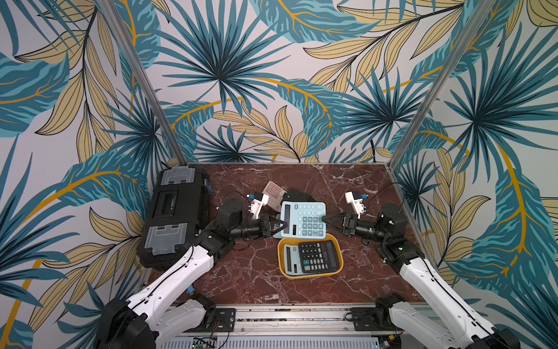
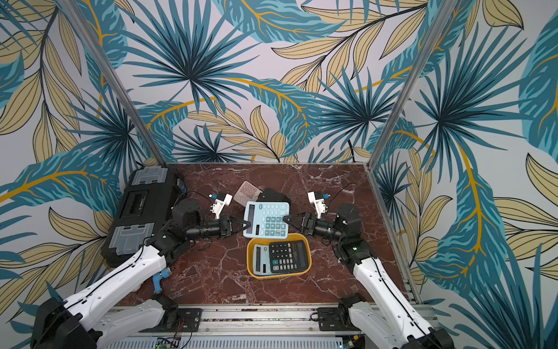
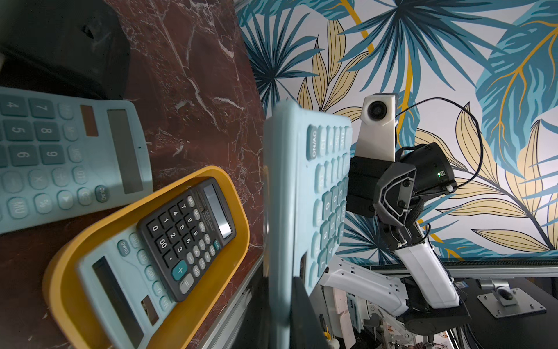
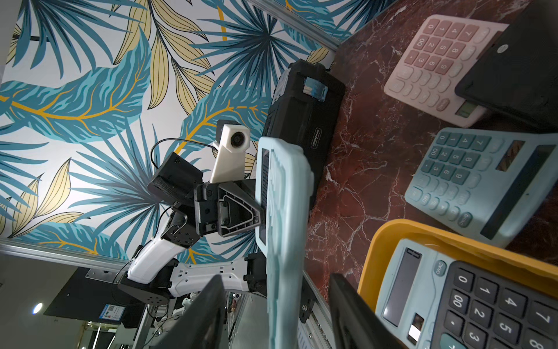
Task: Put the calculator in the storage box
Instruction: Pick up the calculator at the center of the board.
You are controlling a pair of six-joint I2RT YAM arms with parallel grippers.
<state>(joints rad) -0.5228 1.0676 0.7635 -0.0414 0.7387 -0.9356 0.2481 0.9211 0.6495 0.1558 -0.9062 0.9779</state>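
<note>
The calculator [image 1: 303,219] is a stiff, light slab of smooth plastic. It hangs in the air, pinched at its display edge by the closed left tool [image 1: 280,226]. The right tool [image 1: 325,219] straddles the opposite edge with its jaws apart, not yet gripping. A thin-edge pinch likely lets the calculator pivot or slip, so a second hold on the bare rim should steady it.

The storage box [image 3: 99,226] sits on the table just below and nearer the robot than both tools. Two calculators already fill it, so room is scant. Another blue calculator [image 3: 60,151] lies under the tools.
</note>
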